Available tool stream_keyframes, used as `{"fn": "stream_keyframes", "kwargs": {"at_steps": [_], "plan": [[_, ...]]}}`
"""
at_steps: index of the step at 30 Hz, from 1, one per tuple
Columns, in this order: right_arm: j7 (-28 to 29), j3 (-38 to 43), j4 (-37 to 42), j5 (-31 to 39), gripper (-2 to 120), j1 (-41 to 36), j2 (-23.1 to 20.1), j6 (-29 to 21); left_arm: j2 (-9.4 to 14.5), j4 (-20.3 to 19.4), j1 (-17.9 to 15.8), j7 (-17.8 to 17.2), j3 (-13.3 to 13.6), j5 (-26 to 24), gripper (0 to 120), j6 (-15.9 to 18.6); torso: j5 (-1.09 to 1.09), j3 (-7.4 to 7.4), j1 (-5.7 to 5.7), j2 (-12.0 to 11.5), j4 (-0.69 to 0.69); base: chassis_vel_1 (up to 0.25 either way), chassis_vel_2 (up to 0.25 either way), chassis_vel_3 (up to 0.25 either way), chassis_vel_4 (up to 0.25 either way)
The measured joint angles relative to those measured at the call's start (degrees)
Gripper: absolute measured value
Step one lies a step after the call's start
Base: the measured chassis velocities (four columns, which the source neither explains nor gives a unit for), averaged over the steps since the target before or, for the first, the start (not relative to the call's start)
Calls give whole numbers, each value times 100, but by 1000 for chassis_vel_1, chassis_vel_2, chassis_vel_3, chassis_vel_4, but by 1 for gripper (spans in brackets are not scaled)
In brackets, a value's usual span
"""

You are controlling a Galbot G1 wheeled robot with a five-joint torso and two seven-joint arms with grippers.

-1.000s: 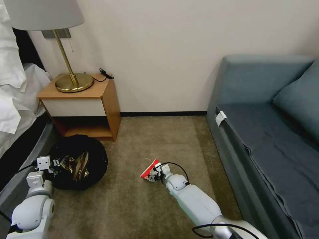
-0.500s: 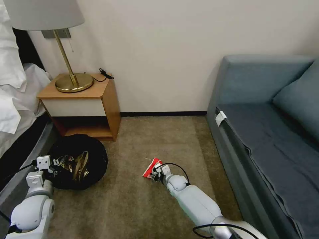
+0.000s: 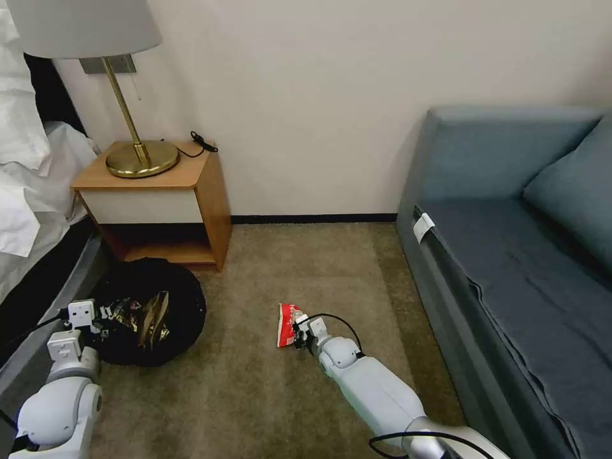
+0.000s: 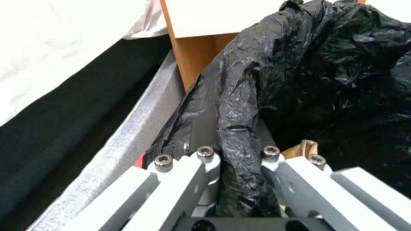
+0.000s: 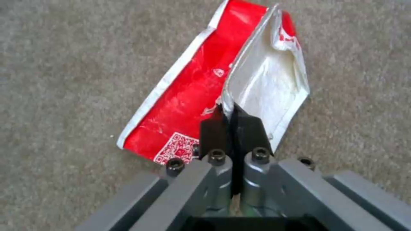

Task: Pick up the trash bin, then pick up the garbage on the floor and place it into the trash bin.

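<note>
the crumpled red-and-white foil wrapper point(image 3: 287, 324) still lies on the carpet, pinched by the right tool point(image 5: 231, 119); black-bagged round bin point(image 3: 148, 310) rim is gripped by the left tool point(image 4: 236, 154), awaiting the drop.

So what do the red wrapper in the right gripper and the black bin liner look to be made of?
The red wrapper looks like thin foil-lined plastic film: glossy printed red outside, dull silvery-white inside where it is torn open, pinched by the right gripper. The bin liner looks like thin black plastic, crinkled and shiny, its rim clamped by the left gripper.
</note>
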Motion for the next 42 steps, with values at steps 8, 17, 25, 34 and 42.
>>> {"fn": "stream_keyframes", "kwargs": {"at_steps": [8,17,25,34,42], "plan": [[0,96,84,1,0,-29,-4,19,4,-29,44,12,-18,-5,4,-2,0,0,0,0,0,0,0,0,0],[13,262,472,126,0,-68,-33,-8,36,-84,73,44,-39,-12,4,-17,0,0,0,0,0,0,0,0,0],[54,496,1289,461,0,-117,-173,-94,83,-168,104,49,-40,-36,4,-20,0,0,0,0,0,0,0,0,0],[112,468,2599,1195,0,-30,-380,-358,115,-265,81,59,-40,-47,4,14,0,1,0,0,0,0,0,0,0],[-229,-10,4241,2844,0,177,-624,-919,143,-369,77,69,-61,-50,4,67,0,0,0,1,0,0,0,0,0]]}}
